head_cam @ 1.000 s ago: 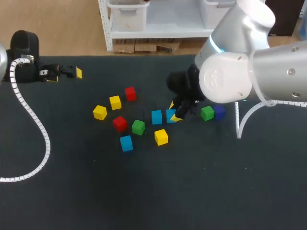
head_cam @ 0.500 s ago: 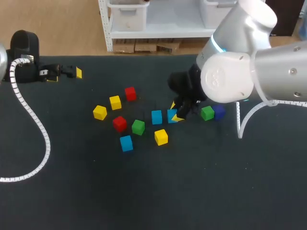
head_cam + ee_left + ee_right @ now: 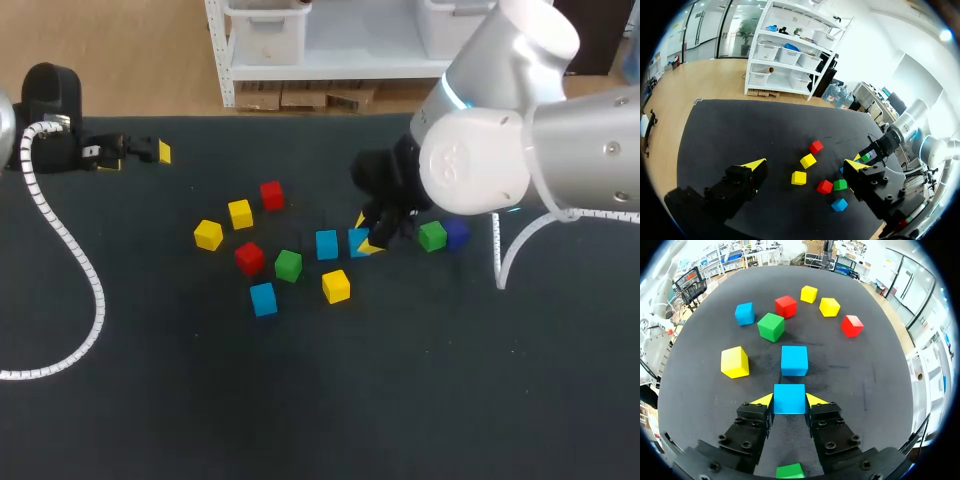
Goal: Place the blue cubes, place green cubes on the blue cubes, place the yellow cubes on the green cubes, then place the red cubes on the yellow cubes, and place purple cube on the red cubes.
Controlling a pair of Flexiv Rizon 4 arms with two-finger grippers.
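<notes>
1. From above, the right arm comes in over the bench. The right pincer is down at a blue cube mid-bench. A second blue cube sits just beside that one, and a third blue cube lies nearer the front. On the pincer's other side, a green cube sits just beside the purple cube. The left pincer is at the far left edge, well apart from all the cubes.
2. In the left wrist view, the left pincer's fingers are spread wide with nothing between them. The cubes lie scattered on the bench ahead, among them two yellow cubes side by side.
3. In the right wrist view, the right pincer is pinching the blue cube, one yellow tip against each side. The second blue cube is straight ahead, a small gap away. A lone yellow cube lies off to one side.
</notes>
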